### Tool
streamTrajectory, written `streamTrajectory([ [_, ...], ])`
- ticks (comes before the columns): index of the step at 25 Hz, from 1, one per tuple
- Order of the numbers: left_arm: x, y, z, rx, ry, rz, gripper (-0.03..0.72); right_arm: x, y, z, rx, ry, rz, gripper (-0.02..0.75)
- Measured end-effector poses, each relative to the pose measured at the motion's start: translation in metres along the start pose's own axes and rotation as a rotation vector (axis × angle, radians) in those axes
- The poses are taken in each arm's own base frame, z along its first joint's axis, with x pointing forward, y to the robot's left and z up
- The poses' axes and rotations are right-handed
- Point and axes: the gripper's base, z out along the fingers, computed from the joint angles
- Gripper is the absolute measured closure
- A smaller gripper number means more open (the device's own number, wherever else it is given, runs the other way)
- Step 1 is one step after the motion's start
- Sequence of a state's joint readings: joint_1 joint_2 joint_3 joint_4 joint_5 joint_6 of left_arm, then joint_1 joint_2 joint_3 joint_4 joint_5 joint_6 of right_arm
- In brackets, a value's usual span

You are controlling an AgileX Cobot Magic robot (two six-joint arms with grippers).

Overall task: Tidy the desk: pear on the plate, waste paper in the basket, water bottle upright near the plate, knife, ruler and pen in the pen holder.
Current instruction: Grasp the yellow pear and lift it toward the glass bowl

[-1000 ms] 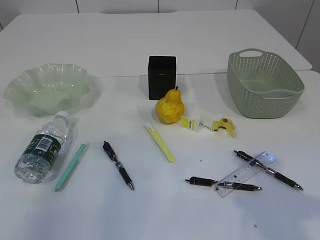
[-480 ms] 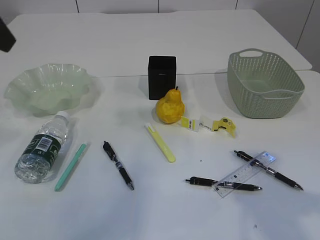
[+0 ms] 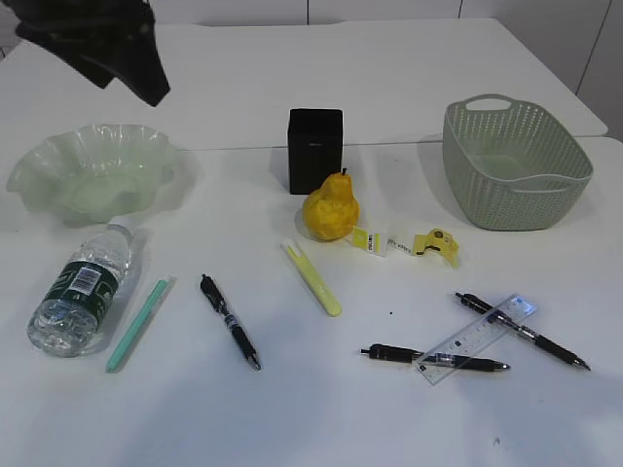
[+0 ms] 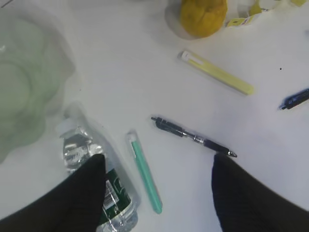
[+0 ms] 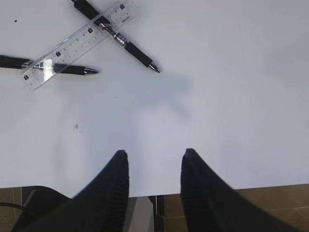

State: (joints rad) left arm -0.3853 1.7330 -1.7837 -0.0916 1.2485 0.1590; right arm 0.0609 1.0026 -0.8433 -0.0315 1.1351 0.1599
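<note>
- We find the right gripper well above the desk's near edge, its two dark fingers parted with only bare tabletop between them; it holds nothing.
- Nearest us, the transparent ruler lies across two black pens; a third black pen lies apart toward the left.
- The left gripper hangs above the near-left items, jaws spread wide and empty. One finger overlaps the water bottle in the wrist view; we cannot tell whether they touch.
- The bottle lies on its side, cap toward the plate; a green stick lies just beside it and a yellow one near the pear.
- The pear stands on the desk, the waste paper just to its right.
- Farther back, the pen holder stands upright behind the pear; the basket sits at far right.
- The left arm shows as a dark blurred mass at the far-left corner, above the plate.
</note>
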Motion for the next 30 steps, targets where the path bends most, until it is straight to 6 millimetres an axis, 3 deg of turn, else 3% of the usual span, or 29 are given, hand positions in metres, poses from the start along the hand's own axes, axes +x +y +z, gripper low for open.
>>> streamTrajectory([
  [9,-0.015,-0.006,0.026,0.057,0.020,-0.007,0.178,0.001,0.001,0.000,-0.009,0.012,0.005,0.435],
  [14,-0.018,-0.021,0.043,0.099,0.050,0.013,0.172,0.002,0.004,0.000,-0.045,0.020,0.022,0.435],
  [18,-0.021,-0.036,0.062,0.119,0.086,0.044,0.125,0.004,0.007,0.000,-0.073,0.046,0.035,0.435],
  [30,-0.064,-0.044,0.086,0.145,-0.004,0.021,0.096,0.005,0.009,-0.001,-0.095,0.058,0.027,0.435],
])
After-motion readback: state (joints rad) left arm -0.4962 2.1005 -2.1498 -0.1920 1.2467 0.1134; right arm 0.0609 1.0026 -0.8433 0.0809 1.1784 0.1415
